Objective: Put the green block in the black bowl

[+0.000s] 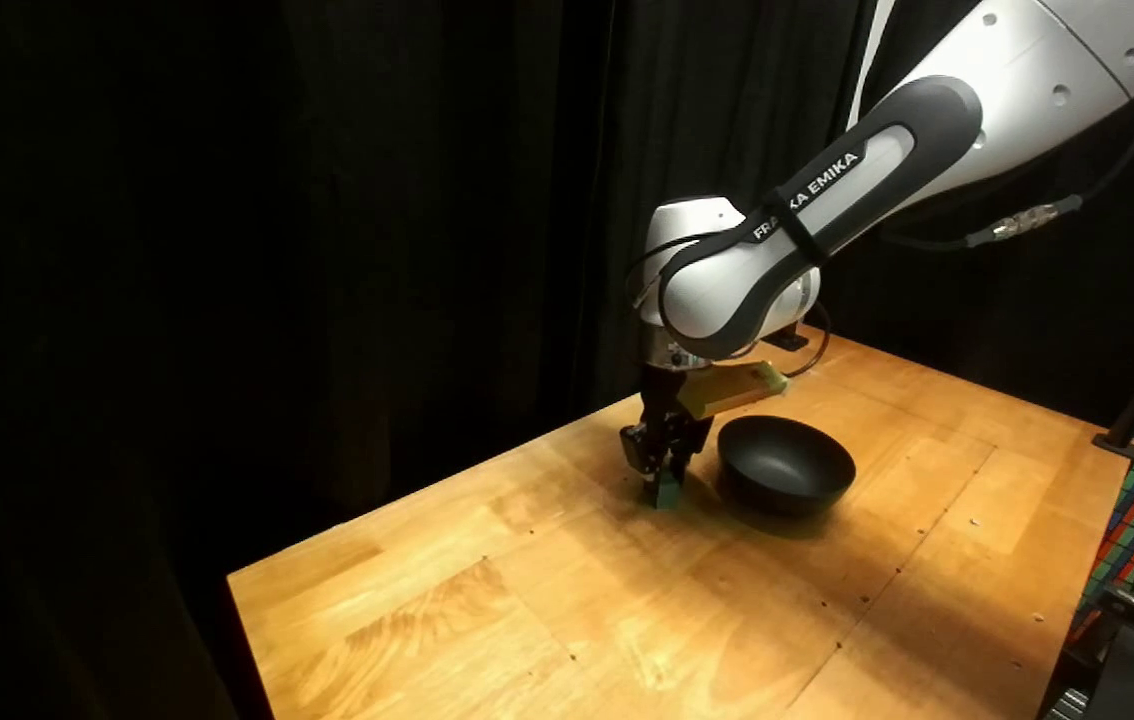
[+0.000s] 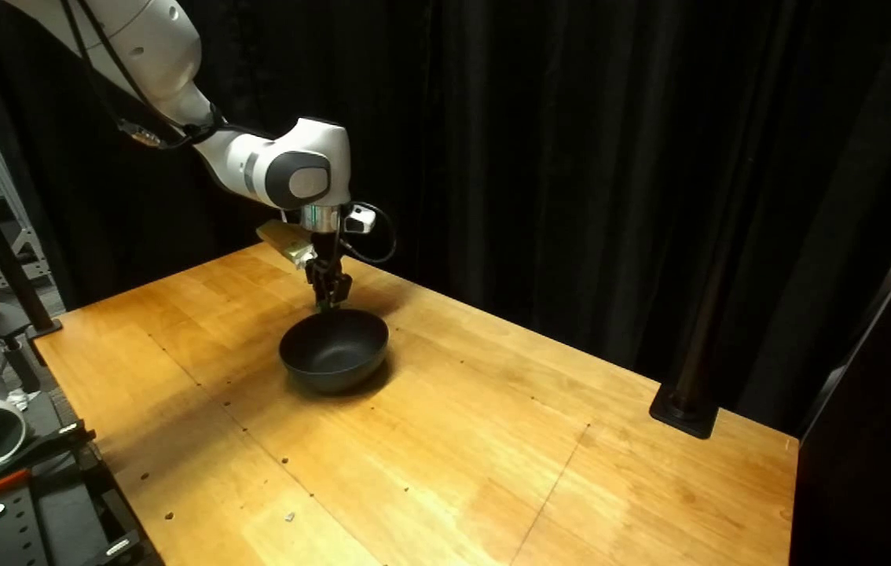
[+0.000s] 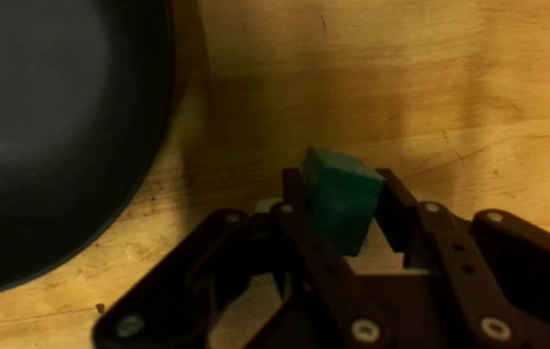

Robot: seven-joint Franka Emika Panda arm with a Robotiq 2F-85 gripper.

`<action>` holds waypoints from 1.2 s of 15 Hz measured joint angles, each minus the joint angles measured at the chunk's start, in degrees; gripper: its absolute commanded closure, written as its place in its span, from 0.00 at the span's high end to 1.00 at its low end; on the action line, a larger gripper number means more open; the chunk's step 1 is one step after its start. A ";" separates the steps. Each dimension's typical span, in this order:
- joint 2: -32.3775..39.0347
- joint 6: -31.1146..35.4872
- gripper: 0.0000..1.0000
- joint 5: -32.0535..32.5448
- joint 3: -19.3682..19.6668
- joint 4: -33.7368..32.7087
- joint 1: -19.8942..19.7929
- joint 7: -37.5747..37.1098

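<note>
Green block [image 3: 345, 206] in the hand [image 3: 339, 178], partly hidden

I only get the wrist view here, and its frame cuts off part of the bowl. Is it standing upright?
Observer: Yes, in both exterior views the bowl stands upright on the table.
Operator: I see the block in the end effector. Where is that relative to the bowl?
Observer: In both exterior views it is between the bowl and the table's edge along the curtain.
Operator: Then I'd lift and carry the block away from the curtain.
</note>
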State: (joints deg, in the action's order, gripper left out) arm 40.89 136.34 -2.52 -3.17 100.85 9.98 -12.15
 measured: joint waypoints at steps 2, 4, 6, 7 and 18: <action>-0.14 -1.60 0.13 -1.50 -0.86 0.00 -0.69 0.52; -1.20 -3.63 0.14 -2.93 -2.05 0.36 -1.65 1.70; -4.54 -4.52 0.14 -3.03 -2.05 2.26 -1.79 1.74; -6.81 -4.55 0.14 -2.83 -1.61 3.69 -1.72 1.14; -22.22 -22.95 0.99 -1.23 3.94 12.58 -5.94 -1.13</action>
State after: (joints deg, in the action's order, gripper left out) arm 18.67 113.39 -3.75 0.78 113.44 4.04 -13.28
